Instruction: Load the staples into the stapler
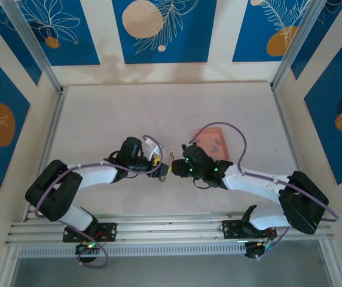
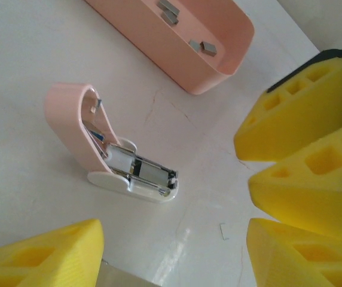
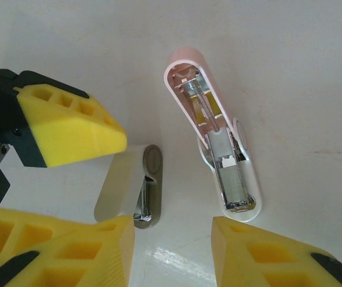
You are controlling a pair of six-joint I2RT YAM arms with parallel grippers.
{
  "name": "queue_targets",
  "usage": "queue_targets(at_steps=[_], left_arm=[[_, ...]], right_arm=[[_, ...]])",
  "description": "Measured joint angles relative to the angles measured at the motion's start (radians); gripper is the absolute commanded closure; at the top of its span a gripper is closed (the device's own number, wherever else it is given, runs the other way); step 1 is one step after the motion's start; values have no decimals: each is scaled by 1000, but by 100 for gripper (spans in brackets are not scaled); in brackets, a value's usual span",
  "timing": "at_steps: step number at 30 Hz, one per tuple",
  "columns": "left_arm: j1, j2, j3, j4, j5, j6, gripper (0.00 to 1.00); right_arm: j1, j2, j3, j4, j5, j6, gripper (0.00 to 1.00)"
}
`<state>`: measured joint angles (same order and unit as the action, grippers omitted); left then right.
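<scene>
The pink stapler [image 2: 111, 156] lies on the table with its lid swung up and its metal channel bared. Seen from the right wrist, the stapler [image 3: 222, 149] has a grey block at the front of that channel. Several grey staples [image 2: 208, 48] lie in the pink tray [image 2: 177, 57] beyond it. My left gripper [image 2: 174, 239] is open just short of the stapler, with table and the end of a grey tool showing between its fingers. My right gripper [image 3: 171, 230] is open too, its tips close to the stapler's front end. Both grippers [image 1: 170, 168] meet nose to nose at mid-table.
A white and grey metal tool [image 3: 138, 191] lies on the table beside the stapler, between the two grippers' yellow fingers [image 3: 69, 125]. One loose bent staple [image 2: 223, 231] rests on the table. The tray [image 1: 214, 143] sits just behind the right gripper.
</scene>
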<state>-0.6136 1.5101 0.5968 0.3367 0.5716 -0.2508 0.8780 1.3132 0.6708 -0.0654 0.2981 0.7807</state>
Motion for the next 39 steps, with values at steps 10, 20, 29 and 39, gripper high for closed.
queue_targets(at_steps=[10, 20, 29, 39], left_arm=[[5, -119, -56, -66, -150, -55, 32], [36, -202, -99, -68, -283, -108, 32], [37, -188, -101, -64, -293, -115, 32], [37, -139, -90, -52, -282, -118, 31]], right_arm=[[18, 118, 49, 23, -59, -2, 66], [29, 198, 114, 33, -129, -10, 73], [10, 348, 233, -107, -230, 16, 81], [6, 348, 272, -184, -232, 21, 73]])
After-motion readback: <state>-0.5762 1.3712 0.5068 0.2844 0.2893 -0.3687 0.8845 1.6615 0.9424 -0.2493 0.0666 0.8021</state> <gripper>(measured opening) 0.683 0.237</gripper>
